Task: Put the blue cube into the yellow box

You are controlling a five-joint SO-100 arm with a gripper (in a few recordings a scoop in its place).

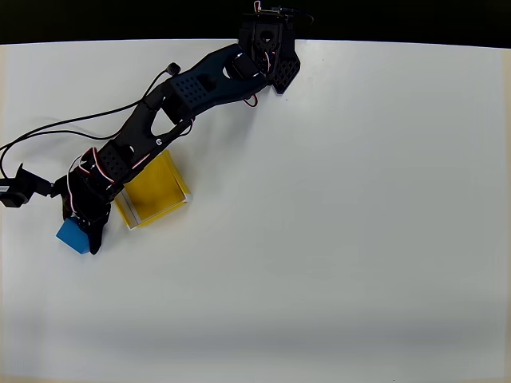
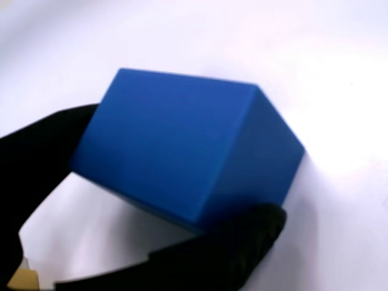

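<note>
The blue cube rests on the white table at the far left of the overhead view, just left of the yellow box. My black gripper reaches down over the cube's right side. In the wrist view the blue cube sits tilted between the two black fingers. One finger is by its left face and the other finger is by its lower right corner. The gripper is open around the cube. The yellow box stands empty, with the arm's forearm crossing above its upper left corner.
The white table stretches wide to the right and front of the box. A black cable runs along the table's left side to a small black piece at the left edge. The arm's base stands at the table's far edge.
</note>
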